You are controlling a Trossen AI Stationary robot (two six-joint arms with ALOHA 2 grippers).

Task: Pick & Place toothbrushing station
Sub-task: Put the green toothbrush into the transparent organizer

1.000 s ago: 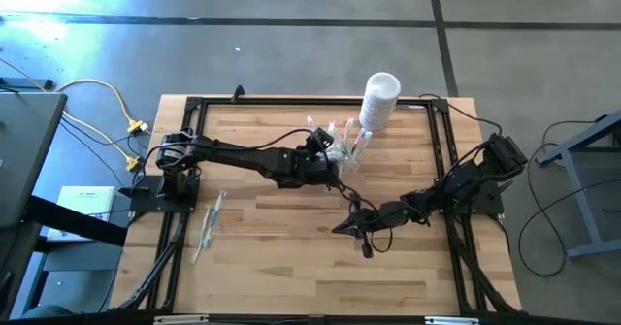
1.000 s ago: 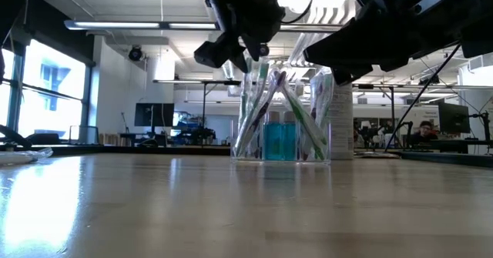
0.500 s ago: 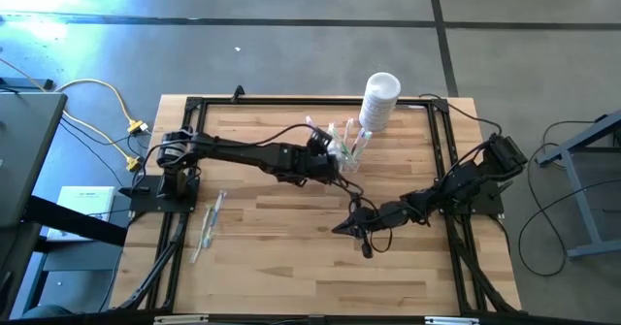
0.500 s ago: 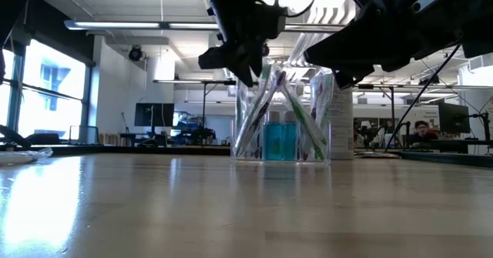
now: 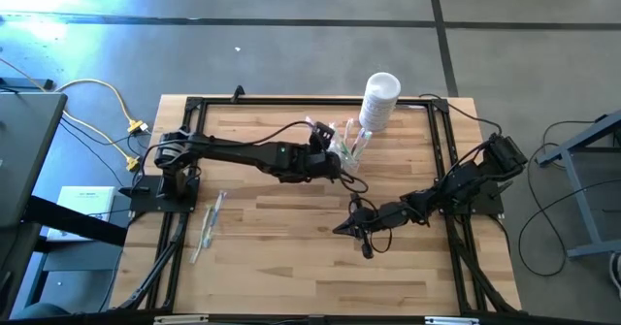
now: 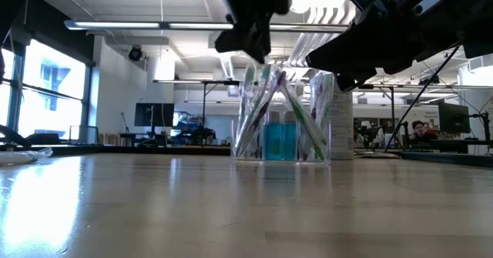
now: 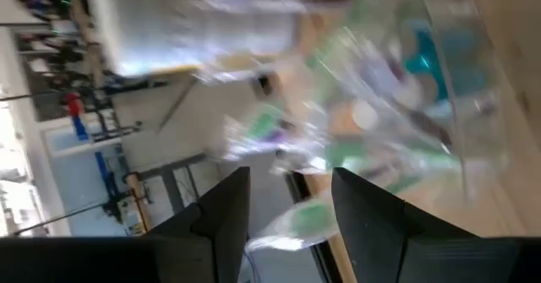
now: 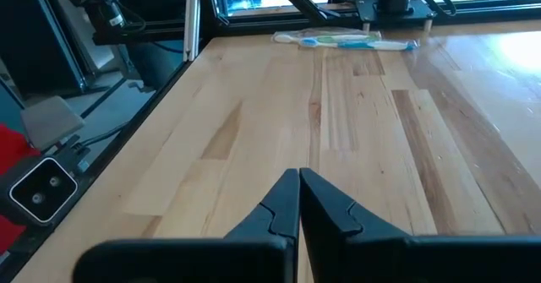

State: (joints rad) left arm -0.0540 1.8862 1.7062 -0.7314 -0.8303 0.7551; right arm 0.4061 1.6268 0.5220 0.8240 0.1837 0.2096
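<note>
Bare wooden table (image 5: 291, 257) spreads wide toward its near edge.
Left gripper (image 5: 335, 162), jaws released, hangs beside the toothbrushing station (image 5: 346, 146) near the far rail; right gripper (image 5: 342, 229), jaws clenched, waits mid-table.

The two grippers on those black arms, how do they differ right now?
The left gripper has its fingers spread apart, while the right gripper has its fingers pressed shut. The left gripper hangs by the clear toothbrush holder near the table's far edge; the right gripper sits over bare wood mid-table, away from it. Both are dark two-finger grippers, and neither holds anything.
</note>
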